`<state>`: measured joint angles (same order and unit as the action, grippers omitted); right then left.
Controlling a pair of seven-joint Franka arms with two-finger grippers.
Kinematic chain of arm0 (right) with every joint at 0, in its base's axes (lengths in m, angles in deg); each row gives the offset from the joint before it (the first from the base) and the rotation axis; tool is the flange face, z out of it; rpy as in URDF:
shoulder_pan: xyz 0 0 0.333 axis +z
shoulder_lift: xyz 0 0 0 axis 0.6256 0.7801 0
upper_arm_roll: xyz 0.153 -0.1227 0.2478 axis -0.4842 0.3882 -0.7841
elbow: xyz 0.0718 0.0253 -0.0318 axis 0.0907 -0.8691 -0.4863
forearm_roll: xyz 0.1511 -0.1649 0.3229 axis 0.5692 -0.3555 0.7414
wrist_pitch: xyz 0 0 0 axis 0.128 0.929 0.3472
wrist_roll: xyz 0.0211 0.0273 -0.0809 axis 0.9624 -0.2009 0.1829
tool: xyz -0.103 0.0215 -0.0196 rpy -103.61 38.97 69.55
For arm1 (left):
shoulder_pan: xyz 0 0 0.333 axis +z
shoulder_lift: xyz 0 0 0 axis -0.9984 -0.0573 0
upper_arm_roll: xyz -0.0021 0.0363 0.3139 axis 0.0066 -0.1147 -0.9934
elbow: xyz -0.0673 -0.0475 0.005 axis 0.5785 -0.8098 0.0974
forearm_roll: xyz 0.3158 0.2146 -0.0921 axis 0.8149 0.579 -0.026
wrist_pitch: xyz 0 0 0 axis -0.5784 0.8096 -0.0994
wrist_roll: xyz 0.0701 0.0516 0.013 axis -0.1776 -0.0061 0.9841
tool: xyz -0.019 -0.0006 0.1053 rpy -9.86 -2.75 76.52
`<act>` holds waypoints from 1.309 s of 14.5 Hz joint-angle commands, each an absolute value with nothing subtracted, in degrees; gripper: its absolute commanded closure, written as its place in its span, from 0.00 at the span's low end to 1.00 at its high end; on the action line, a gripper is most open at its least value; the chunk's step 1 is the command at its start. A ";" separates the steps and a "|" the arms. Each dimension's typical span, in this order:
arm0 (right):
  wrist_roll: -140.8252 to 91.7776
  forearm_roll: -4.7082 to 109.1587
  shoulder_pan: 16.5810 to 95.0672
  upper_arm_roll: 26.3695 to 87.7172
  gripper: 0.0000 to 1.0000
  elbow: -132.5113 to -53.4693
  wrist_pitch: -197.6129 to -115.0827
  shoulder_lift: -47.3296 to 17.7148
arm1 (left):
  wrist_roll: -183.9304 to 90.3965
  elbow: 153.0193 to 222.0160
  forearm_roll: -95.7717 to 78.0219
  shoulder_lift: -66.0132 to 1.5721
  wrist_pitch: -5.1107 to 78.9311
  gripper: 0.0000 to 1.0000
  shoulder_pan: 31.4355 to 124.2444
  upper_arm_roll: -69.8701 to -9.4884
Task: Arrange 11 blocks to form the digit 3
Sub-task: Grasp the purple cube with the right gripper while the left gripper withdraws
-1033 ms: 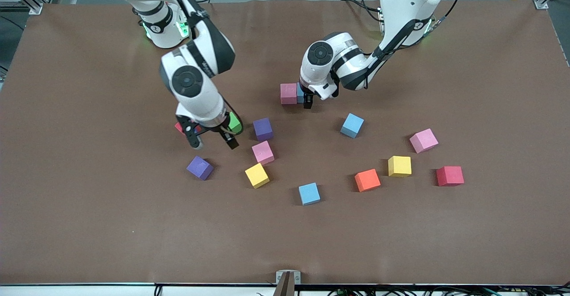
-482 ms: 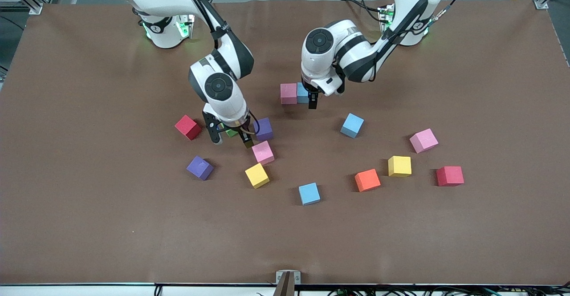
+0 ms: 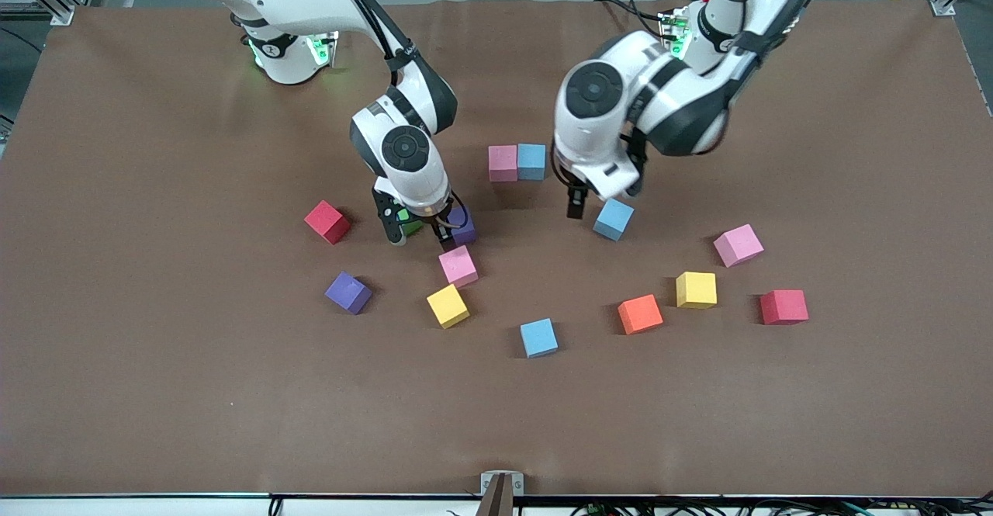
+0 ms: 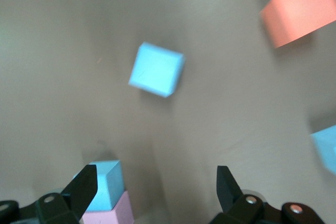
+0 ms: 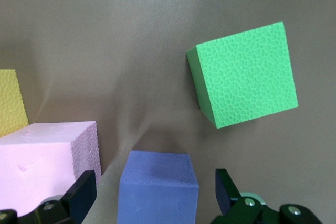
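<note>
While the right arm half hides the green foam cube (image 3: 409, 226) and purple foam cube (image 3: 464, 228), the spread right gripper (image 3: 420, 235) has slid over them, the empty, spread left gripper (image 3: 587, 204) has left the touching pink cube (image 3: 503, 163) and light blue cube (image 3: 531, 161), and bare brown table (image 3: 155, 361) surrounds the scattered rest.

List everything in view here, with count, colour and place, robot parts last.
Table: one, brown.
Light blue blocks: three; one touching a pink one, one under the left gripper, one nearest the front camera.
Pink blocks: three;.
Purple blocks: two; by the right gripper, loose.
Yellow blocks: two;.
Green block: one, under the right gripper.
Orange block: one, beside a yellow one.
Red blocks: two;.
Left gripper: open, empty.
Right gripper: open, empty.
</note>
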<state>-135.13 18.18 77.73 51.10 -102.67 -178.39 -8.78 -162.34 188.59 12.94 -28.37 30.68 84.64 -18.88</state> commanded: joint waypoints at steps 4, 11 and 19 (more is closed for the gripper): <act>-138.00 18.46 79.68 51.51 0.00 -102.34 -180.82 -6.98 | -144.41 175.89 12.60 -31.12 19.79 0.00 88.55 -18.89; -139.86 18.46 81.09 51.42 0.13 -102.34 -181.44 -6.02 | -125.07 169.63 12.33 -30.68 12.22 0.00 95.50 -18.89; -142.65 18.46 81.35 51.51 1.00 -103.65 -180.12 -6.45 | -96.51 166.99 12.77 -30.51 8.43 0.00 104.11 -19.07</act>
<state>-139.62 18.25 80.82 51.12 -102.52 -180.79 -6.36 -102.40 168.29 12.91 -30.45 9.78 102.87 -19.32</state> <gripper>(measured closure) 0.414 0.000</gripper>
